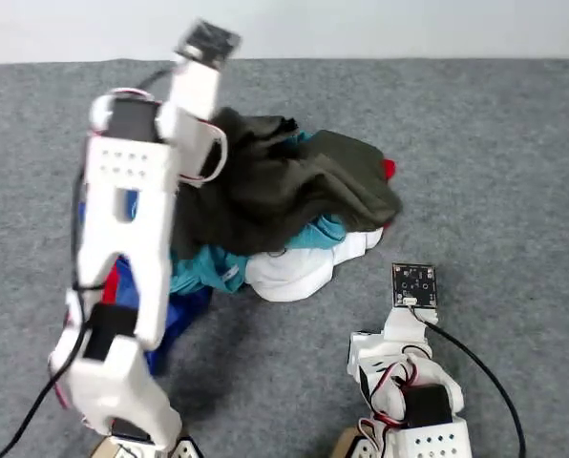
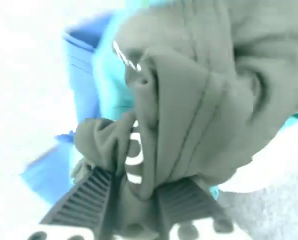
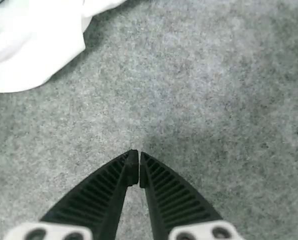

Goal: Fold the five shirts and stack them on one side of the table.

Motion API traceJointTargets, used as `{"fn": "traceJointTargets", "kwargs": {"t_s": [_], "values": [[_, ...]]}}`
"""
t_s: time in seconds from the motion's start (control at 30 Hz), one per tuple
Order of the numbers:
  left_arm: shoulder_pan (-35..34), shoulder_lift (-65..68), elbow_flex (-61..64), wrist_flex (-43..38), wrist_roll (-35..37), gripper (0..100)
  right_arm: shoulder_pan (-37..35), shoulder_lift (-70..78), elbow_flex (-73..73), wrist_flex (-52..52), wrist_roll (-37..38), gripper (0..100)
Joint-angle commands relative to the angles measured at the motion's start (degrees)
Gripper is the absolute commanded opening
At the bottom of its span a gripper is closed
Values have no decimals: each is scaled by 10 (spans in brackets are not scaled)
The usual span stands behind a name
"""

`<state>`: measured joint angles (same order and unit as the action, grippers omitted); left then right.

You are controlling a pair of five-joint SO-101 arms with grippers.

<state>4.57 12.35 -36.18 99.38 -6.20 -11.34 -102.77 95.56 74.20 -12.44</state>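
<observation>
Apparently, the dark shirt (image 2: 189, 110) sits bunched between the left jaws.

Most of blue shirt (image 1: 181, 320) hidden behind left arm (image 1: 132, 239). Just a sliver of red shirt (image 1: 389, 170) pokes past dark olive shirt (image 1: 294, 181), rest buried. Tips of left gripper (image 2: 139, 187) lost in olive folds. White shirt (image 3: 24, 45) cut by pic edge in right wrist view. Base of right arm (image 1: 409, 420) cut off at bottom of high view.

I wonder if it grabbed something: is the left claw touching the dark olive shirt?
Touching. The left wrist view shows the left gripper shut on a bunched fold of the dark olive shirt, with the cloth pinched between its ribbed fingers.
</observation>
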Motion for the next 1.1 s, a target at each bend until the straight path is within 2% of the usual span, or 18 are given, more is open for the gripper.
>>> {"fn": "traceJointTargets", "kwargs": {"t_s": [0.0, 0.2, 0.63, 0.87, 1.07], "values": [[-29, -120, -28, 10, 8, 4, 6, -6, 9, 4, 3, 9], [-138, -203, -28, 7, 6, 4, 6, -6, 9, 4, 3, 9], [-504, -226, -24, -104, 0, 4, 6, -6, 9, 4, 3, 9], [-601, -225, -24, -125, -35, 4, 6, -6, 9, 4, 3, 9], [-653, -225, -23, -156, -44, 5, 6, -6, 9, 4, 3, 9]]}}
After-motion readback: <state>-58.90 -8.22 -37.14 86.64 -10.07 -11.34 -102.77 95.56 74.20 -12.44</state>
